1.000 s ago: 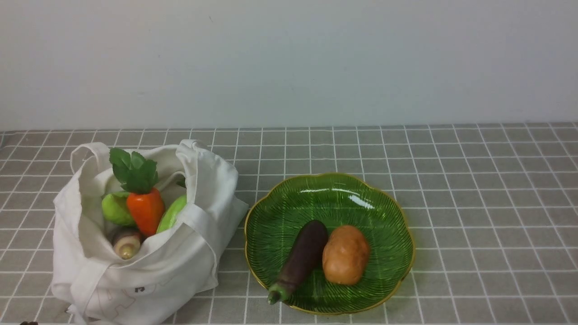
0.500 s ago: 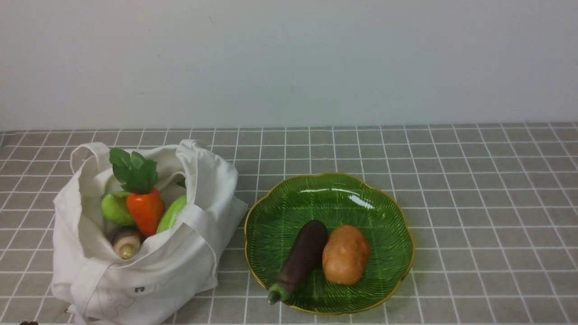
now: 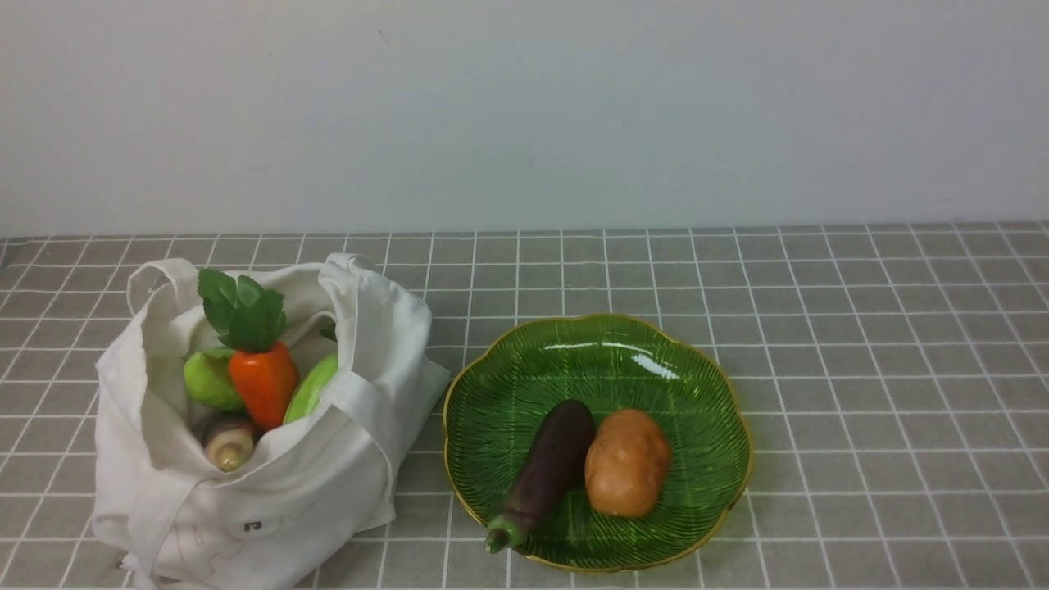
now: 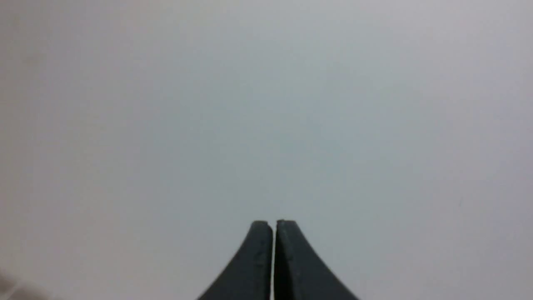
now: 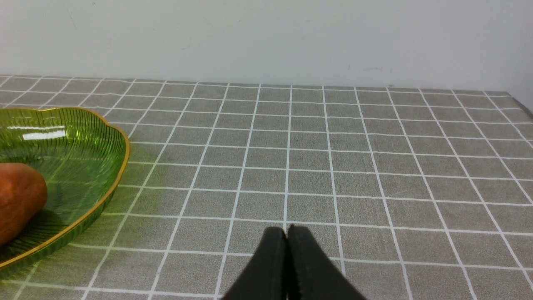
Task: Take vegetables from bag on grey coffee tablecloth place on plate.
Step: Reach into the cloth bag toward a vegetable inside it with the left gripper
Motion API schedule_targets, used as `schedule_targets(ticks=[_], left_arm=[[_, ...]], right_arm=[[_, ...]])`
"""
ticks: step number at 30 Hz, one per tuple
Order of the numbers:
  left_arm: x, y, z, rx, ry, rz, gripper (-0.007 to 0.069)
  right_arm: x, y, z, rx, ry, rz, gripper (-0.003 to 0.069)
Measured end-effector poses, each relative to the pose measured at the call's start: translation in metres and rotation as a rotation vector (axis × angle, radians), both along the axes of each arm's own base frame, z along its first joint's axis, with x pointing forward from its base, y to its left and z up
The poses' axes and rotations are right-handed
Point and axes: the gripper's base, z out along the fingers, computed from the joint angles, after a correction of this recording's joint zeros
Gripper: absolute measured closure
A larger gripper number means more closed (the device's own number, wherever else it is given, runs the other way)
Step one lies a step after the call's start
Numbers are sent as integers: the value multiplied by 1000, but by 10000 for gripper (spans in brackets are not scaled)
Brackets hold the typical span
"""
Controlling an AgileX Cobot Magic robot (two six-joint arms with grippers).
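Both my pairs of jaws are pressed together on nothing: my left gripper [image 4: 274, 227] faces only blank wall [image 4: 266, 104] in its wrist view, and my right gripper [image 5: 287, 233] hangs low over bare tablecloth [image 5: 374, 166], right of the plate [image 5: 83, 154] and apart from it. Neither arm shows in the front view. The bag [image 3: 270, 492] slumps near the front left corner of the tablecloth, mouth open upward, with the plate just beside it on its right, close to the front edge. 2 vegetables lie on the plate, a dark aubergine [image 3: 547, 471] and a brown potato [image 3: 627, 461], touching. 4 sit in the bag: the carrot [image 3: 264, 383] in the middle, 2 light green vegetables [image 3: 209, 378] flanking it, and a pale stubby one [image 3: 228, 442] in front of it at the lip. I judge the carrot the easiest to take next. Its long axis runs from the front edge toward the far edge, leafy top at the far, raised end; how steeply it leans I cannot tell. It lies on my left side, so my left arm is likely the nearer; as those jaws aim at the wall, the bag must sit below their line, and I would have to tip down, spread them and close across the orange body from side to side
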Motion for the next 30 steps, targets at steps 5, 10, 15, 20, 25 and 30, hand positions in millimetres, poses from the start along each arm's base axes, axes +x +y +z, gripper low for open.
schedule_targets(ticks=[5,10,15,20,25,30], left_arm=[[-14,-6,74,105,-42,-28,629],[28,-19,110,304,492,-146,629],[89,-27,104,432,999,-298,629],[132,-36,87,545,1152,-441,629],[156,-44,68,595,1199,-563,629],[174,-46,53,689,1206,-614,624]], right_arm=[[0,0,0,-2,0,0,673],[0,0,0,-4,0,1,673],[0,0,0,-4,0,1,673],[0,0,0,-4,0,1,673],[0,0,0,-4,0,1,673],[0,0,0,-2,0,1,673]])
